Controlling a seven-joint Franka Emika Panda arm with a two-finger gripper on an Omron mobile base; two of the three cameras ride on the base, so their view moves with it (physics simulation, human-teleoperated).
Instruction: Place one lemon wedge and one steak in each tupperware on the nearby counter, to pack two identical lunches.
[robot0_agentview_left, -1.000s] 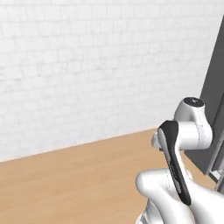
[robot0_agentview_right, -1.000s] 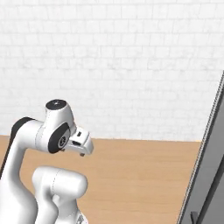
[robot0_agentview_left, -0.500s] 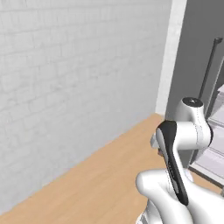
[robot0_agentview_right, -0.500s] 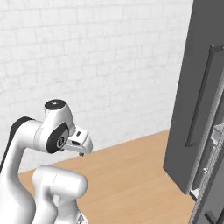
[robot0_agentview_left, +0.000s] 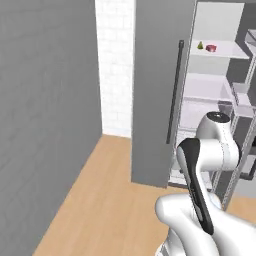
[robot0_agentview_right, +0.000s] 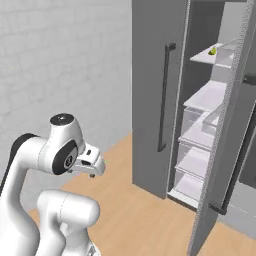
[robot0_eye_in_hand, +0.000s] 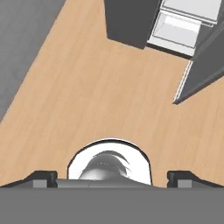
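Likely the trouble starts with the lemon wedge (robot0_agentview_left: 200, 45), a small yellow-green bit on a high shelf (robot0_agentview_left: 222, 49) of the open fridge (robot0_agentview_right: 150, 100), with the red steak (robot0_agentview_left: 211, 48) just beside it. With the two so near each other, a reach for one could nudge the other back along the shelf or off its lip, and a thing as small as the wedge could slip out of a wide pinch. The shelf sits well above the folded arm, whose hand points down at the wooden floor (robot0_eye_in_hand: 87, 87), so the climb is long. On that climb the arm could clip the open door (robot0_agentview_right: 227, 130) standing just to the right, or the closed door (robot0_agentview_left: 155, 100) with its dark handle (robot0_agentview_left: 175, 90) on the other side. The jaws stand spread wide, one tip at each bottom corner of the hand view, with nothing between them. Where the tupperware and the tabletop lie I cannot tell from here.

As for containers, the fridge holds the wedge and steak up top; the white shelves below and the clear drawers (robot0_agentview_right: 200, 120) look bare, as far as I can make out
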